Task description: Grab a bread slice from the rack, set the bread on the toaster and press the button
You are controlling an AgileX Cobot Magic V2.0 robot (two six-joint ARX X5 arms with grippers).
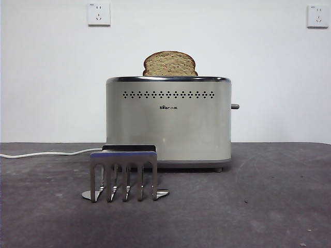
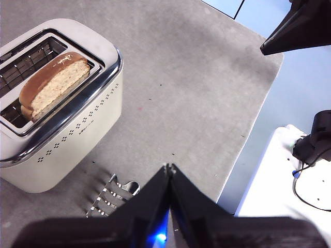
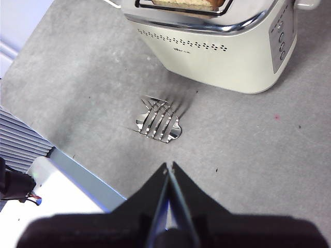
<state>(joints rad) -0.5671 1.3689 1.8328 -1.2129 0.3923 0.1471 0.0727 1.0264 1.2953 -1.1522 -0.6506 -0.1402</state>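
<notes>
The slice of bread (image 1: 169,64) stands in the toaster (image 1: 168,124), its rounded top poking above the chrome rim; it also shows in the slot in the left wrist view (image 2: 51,85). The button (image 1: 235,106) juts from the toaster's right narrow side. In front of the toaster stands the silver rack (image 1: 124,173), holding nothing. My left gripper (image 2: 169,166) is shut and empty, high above the table near the rack (image 2: 111,199). My right gripper (image 3: 169,165) is also shut and empty, raised well off the rack (image 3: 158,121) and the toaster (image 3: 217,46). Neither arm shows in the front view.
A white power cable (image 1: 46,153) runs left from behind the toaster. Two white wall sockets (image 1: 99,14) are on the back wall. A panel of small round controls (image 3: 282,36) sits on the toaster's narrow side. The other arm's black tip (image 2: 300,26) shows in the left wrist view.
</notes>
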